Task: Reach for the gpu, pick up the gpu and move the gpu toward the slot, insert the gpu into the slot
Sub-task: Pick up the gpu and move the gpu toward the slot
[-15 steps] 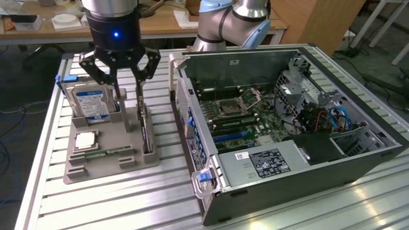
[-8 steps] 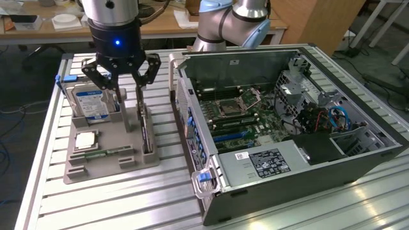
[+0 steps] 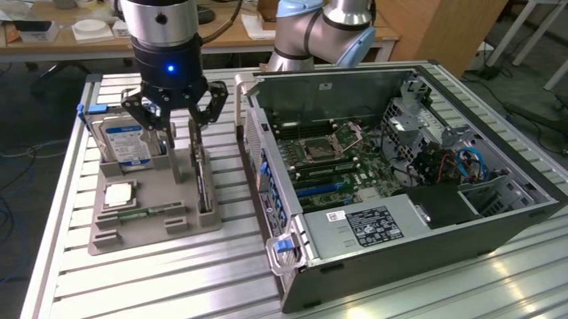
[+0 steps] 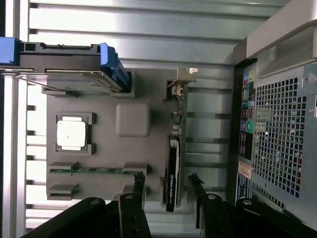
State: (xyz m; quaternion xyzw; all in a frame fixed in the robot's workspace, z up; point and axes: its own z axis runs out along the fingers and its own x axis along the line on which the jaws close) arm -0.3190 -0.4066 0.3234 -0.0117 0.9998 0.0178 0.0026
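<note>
The gpu [image 3: 203,183] is a thin dark card standing on edge in the grey holder tray [image 3: 133,236], with its metal bracket at the far end. My gripper [image 3: 181,133] hangs open just above the tray, over the card's end farthest from the hard drive. In the wrist view the gpu [image 4: 173,163] appears edge-on, its bracket [image 4: 181,82] away from me, and my gripper [image 4: 167,198] has one black finger [image 4: 138,196] on each side of the card's near end without touching it. The slot [image 3: 321,191] is a blue connector on the motherboard inside the open computer case [image 3: 497,219].
A blue-and-white hard drive [image 3: 124,139] stands upright in the tray on the exterior view's left, with a processor chip [image 3: 120,195] and a green memory strip [image 3: 146,214] lying beside it. The case's rear panel [image 4: 277,129] rises close to the gpu. A second arm's base [image 3: 310,33] stands behind.
</note>
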